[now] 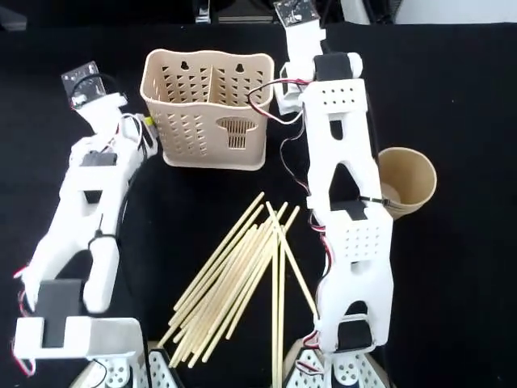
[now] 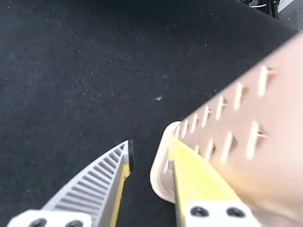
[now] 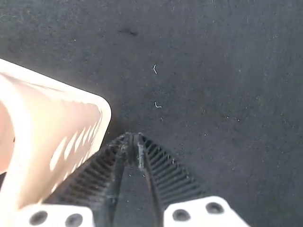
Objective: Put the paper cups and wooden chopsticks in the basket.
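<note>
Basket (image 1: 208, 109) between left tool (image 2: 149, 147), right tool (image 3: 132, 137)

A black cloth (image 1: 452, 97) is covering the table (image 1: 32, 73) right across the view, catching pale specks under soft, even light; past its far edge, a white surface (image 1: 456, 10) is showing brightly.

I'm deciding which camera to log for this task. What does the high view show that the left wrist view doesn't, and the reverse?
High view adds: the wooden chopsticks in a loose pile between the two arms, the paper cup partly hidden by an arm, and the inner divider of the basket. Left wrist view adds: the left gripper close up, open, with one yellow-lined finger right beside the basket's lower corner. Shared: the basket's slotted wall and the black table.
</note>
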Robot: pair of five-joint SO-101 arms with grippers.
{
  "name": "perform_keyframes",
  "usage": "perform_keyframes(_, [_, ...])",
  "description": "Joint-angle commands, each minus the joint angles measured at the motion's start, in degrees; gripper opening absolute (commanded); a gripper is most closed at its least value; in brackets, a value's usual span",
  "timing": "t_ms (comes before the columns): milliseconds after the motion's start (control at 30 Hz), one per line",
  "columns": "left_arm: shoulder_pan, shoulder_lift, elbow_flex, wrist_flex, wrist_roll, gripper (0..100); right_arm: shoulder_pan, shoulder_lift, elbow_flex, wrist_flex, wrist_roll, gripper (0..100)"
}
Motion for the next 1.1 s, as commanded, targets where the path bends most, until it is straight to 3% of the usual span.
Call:
perform_keyframes(0, [2.5, -5.9, 1.5, -0.2, 0.1, 15, -0.3, -0.9, -2.8, -0.5, -0.4, 1.2])
perform_keyframes(100, [2.3, -8.1, 2.0, -0.2, 0.1, 15, -0.2, -1.0, -2.9, 0.7, -0.4, 1.2])
perform_keyframes(233, [-2.9, -9.6, 0.7, -1.5, 0.1, 15, -0.2, -1.0, -3.7, 1.6, -0.4, 1.2])
perform_keyframes(367, [-7.9, -9.1, 0.3, -10.0, 0.4, 15, -0.3, -0.9, -6.0, 1.8, -0.4, 1.2])
perform_keyframes(533, [-6.1, -0.5, -3.3, -18.8, 0.4, 15, -1.0, -0.7, -6.1, 1.8, -0.4, 1.2])
perform_keyframes(733, [-2.8, 13.0, -12.0, -18.5, 0.5, 15, -2.5, -0.9, -6.5, 2.5, -0.4, 1.2])
perform_keyframes(1067, [-0.4, 7.1, -2.1, -18.7, 0.5, 15, -2.5, -0.6, -6.4, 1.1, -0.4, 1.2])
